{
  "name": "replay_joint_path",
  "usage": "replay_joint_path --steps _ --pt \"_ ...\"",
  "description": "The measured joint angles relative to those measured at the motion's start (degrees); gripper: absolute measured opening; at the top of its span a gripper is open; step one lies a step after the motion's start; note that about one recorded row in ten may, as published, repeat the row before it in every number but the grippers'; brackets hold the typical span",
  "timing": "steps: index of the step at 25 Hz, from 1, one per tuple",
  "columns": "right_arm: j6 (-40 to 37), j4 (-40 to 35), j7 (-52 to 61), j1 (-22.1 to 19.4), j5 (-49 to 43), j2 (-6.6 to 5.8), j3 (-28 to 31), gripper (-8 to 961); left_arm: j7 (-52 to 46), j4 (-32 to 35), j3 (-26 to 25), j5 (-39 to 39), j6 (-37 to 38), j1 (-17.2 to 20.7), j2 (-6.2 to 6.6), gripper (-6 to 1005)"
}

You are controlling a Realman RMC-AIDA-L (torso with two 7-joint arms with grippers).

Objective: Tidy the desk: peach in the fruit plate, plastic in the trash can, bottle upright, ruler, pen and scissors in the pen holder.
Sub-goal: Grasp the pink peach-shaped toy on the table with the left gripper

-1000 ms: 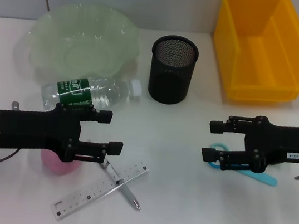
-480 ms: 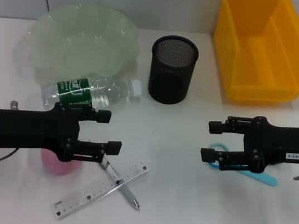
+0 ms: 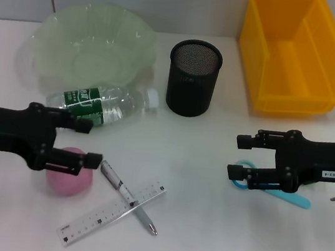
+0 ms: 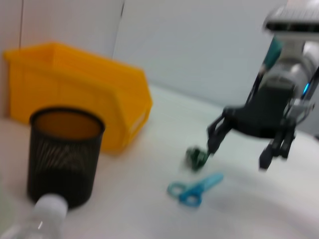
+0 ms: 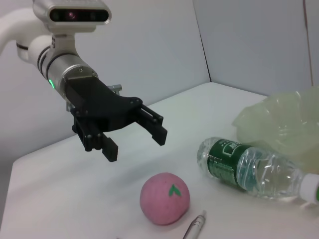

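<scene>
- Head view: left gripper (image 3: 83, 143) sits low at the robot's left, fingers apart w/ nothing between them, tips just above the peach (image 3: 68, 179) and just in front of the bottle (image 3: 101, 104).
- Peach is pink, on the white counter (image 3: 200, 244), not in the plate (image 3: 91, 45); plate is pale green, at the back left, nothing in it.
- Bottle lies on its side betw. plate and peach, white cap toward the holder (image 3: 192, 77).
- Holder is black mesh, upright, mid-back; nothing visible inside.
- Pen (image 3: 128, 196) and ruler (image 3: 111, 213) cross each other on the counter, just right of the peach.
- Yellow bin (image 3: 292, 52) at back right, open side forward.
- Right gripper (image 3: 240, 156) at the robot's right, fingers apart, empty, over the blue scissors (image 3: 271, 190); can't tell if it touches them.
- Left wrist view: holder (image 4: 65, 154) close by, bin (image 4: 79, 92) behind it, bottle cap (image 4: 49, 209) beside the holder's base.
- Scissors (image 4: 195, 185) lie flat on the counter; a small dark-green crumpled bit (image 4: 197, 156) lies just beyond them, blurred.
- Right gripper (image 4: 238, 149) hangs above that spot, fingers spread, clear of the counter.
- Right wrist view: left gripper (image 5: 134, 135) above the counter, fingers apart, holding nothing, raised behind the peach (image 5: 164, 198) w/o touching it.
- Bottle (image 5: 254, 169) on its side near the peach, plate (image 5: 284, 119) behind it, pen tip (image 5: 195, 228) just beside the peach.
</scene>
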Motion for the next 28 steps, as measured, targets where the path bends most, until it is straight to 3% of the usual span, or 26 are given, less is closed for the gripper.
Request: replay_joint_path --steps 1,6,7,11,20,28 --pt "0.01 0.0 0.03 -0.01 0.0 -0.03 0.02 743 -2.83 3.48 -0.02 3.72 0.23 0.05 -0.28 727" --pt "0.02 -0.23 0.71 -0.03 0.02 -0.11 0.07 741 -4.87 6.96 0.04 7.0 0.38 0.04 -0.94 716" --pt "0.02 -0.29 0.82 -0.03 0.02 -0.11 0.08 741 -6.68 12.13 0.39 11.35 0.57 0.02 -2.43 714" --pt "0.02 -0.36 0.94 -0.03 0.14 -0.11 0.08 739 -8.11 15.54 1.45 17.15 0.65 -0.82 -3.65 705" --pt "0.62 -0.37 1.13 -0.03 0.39 -0.06 0.12 736 -8.66 14.88 7.04 22.51 -4.59 -2.24 -3.74 684" --pt "0.64 -0.45 1.51 0.2 0.45 -0.05 0.16 733 -9.59 11.07 7.76 26.29 -7.5 -3.51 -3.66 666"
